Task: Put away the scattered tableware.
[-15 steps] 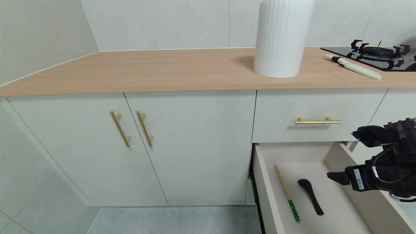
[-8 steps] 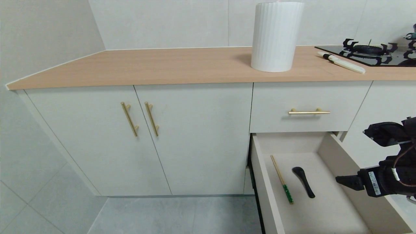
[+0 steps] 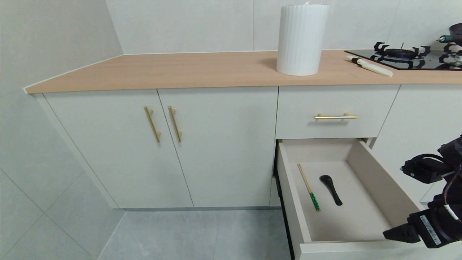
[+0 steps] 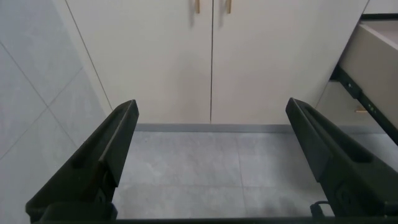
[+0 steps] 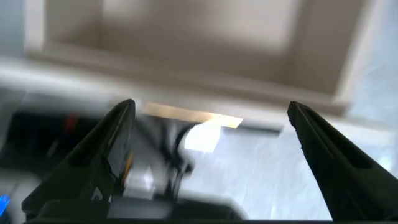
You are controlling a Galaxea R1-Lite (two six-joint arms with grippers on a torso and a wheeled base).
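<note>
While my left gripper (image 4: pixel 210 112) hangs with its jaws released and empty over the grey tiled floor (image 4: pixel 186 168) before the pale double cabinet doors (image 3: pixel 216 144), the tableware lies further right in the pulled-out beige drawer (image 3: pixel 375 180): wooden chopsticks with green ends (image 3: pixel 308 187) just beside a black soup spoon (image 3: pixel 330 189), not touching. On the wooden worktop (image 3: pixel 162 70) above I see a tall white ribbed cylinder (image 3: pixel 299 39), then a cream-coloured knife (image 3: pixel 369 66) near the black hob (image 3: pixel 408 59), and by the drawer's right front corner my right gripper (image 3: pixel 393 201) hovers, jaws spread wide on nothing.

Right claw (image 3: pixel 394 201) withdrawn from over drawer (image 3: pixel 375 180) toward front corner.
</note>
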